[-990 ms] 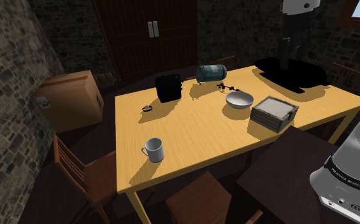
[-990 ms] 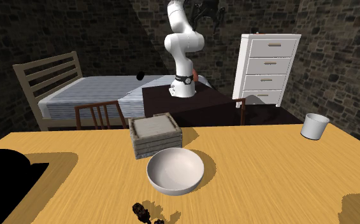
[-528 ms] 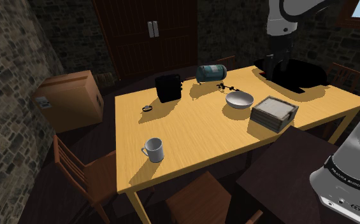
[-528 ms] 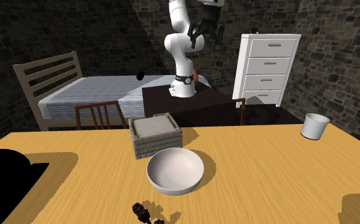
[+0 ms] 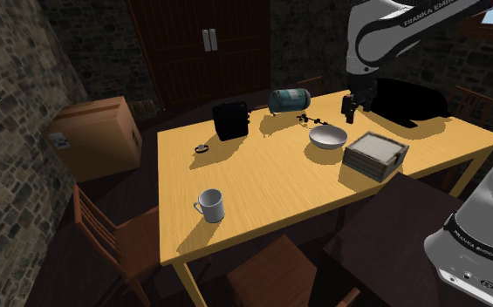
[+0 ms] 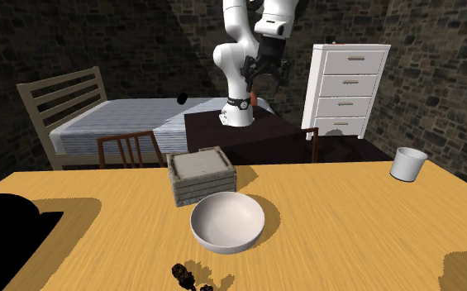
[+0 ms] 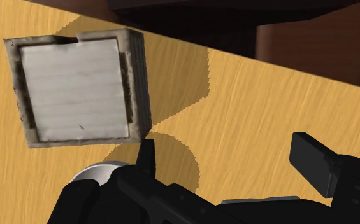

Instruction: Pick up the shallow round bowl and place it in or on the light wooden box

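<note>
The shallow round bowl (image 5: 328, 136) (image 6: 228, 221), pale grey, rests on the yellow wooden table (image 5: 262, 174). Close beside it stands the low weathered wooden box (image 5: 375, 153) (image 6: 200, 175), square with a pale inner panel. My black gripper (image 5: 351, 107) (image 6: 264, 80) hangs open in the air above the table, higher than the bowl and box and holding nothing. In the wrist view the box (image 7: 76, 89) lies ahead of the open gripper (image 7: 229, 162), and a sliver of the bowl's rim (image 7: 99, 170) peeks out beside one finger (image 7: 148, 156).
A white mug (image 5: 209, 205) (image 6: 407, 163) stands near the table's front edge. A black toaster (image 5: 230, 120), a lying cylinder (image 5: 288, 99) and small dark bits (image 6: 186, 277) sit at the far side. Chairs ring the table; a cardboard box (image 5: 96, 135), a dresser (image 6: 347, 87) and a bed (image 6: 116, 120) stand around.
The arm has swung down and the gripper has dropped from the picture's top toward the bowl and box. Its fingers stay open. Nothing on the table moved.
</note>
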